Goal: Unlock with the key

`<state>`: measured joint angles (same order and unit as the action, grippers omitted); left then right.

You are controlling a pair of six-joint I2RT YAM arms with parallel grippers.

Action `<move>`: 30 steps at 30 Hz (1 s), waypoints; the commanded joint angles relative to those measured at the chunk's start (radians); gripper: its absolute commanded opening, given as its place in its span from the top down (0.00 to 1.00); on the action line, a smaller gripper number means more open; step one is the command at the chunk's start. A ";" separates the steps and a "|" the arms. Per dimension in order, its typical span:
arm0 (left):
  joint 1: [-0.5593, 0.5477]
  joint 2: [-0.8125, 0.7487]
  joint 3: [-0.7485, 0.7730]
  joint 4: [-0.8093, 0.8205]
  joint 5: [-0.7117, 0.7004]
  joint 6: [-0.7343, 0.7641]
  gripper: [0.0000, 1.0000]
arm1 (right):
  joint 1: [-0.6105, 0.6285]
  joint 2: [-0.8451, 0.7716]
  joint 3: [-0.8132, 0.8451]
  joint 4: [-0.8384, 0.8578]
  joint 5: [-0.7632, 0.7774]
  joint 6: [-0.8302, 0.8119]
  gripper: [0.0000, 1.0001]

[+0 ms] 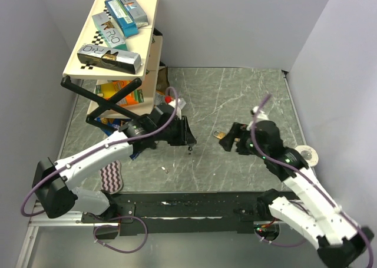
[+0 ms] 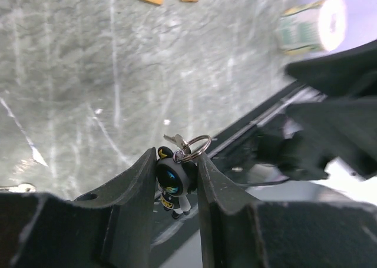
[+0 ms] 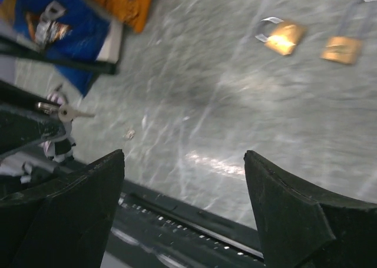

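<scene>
**Key point(image 2: 172, 179) clamped in left claw point(image 2: 177, 159) over mid-bench**

Left claw is closed on the key, one dark finger pressed to each side of the round black fob; the ring and a small silver blade stick out past the fingertips; the bunch is held above the bench point(image 1: 235, 97), over its middle and slightly toward the near edge. Right claw point(image 3: 184, 156) stands wide apart with nothing between its fingers, high over the bench just right of centre; a brass padlock point(image 3: 283, 37) and a second padlock point(image 3: 340, 49) lie side by side near it, not touching; a tiny pale bit point(image 1: 166, 169) lies near the near edge, left of centre; a tape roll point(image 1: 307, 156) sits by the right edge; a shelf rack point(image 1: 148, 15) carrying boxes stands at the far left corner.
</scene>
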<state>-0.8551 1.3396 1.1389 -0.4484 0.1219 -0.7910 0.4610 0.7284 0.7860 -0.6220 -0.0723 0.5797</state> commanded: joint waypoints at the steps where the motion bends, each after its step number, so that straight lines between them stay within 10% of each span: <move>1: 0.042 -0.037 0.008 0.017 0.071 -0.137 0.99 | 0.134 0.104 0.091 0.129 0.034 0.069 0.15; 13: 0.116 -0.048 -0.031 0.028 0.139 -0.258 0.99 | 0.406 0.285 0.196 0.272 0.057 -0.007 0.28; 25: 0.123 -0.057 -0.041 0.063 0.166 -0.312 0.99 | 0.458 0.456 0.283 0.272 0.046 -0.004 0.30; 30: 0.123 -0.060 -0.031 0.060 0.168 -0.301 0.99 | 0.464 0.499 0.317 0.249 0.058 0.003 0.46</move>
<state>-0.7311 1.3109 1.0996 -0.4221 0.2638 -1.0832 0.9165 1.2095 1.0332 -0.3916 -0.0303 0.5800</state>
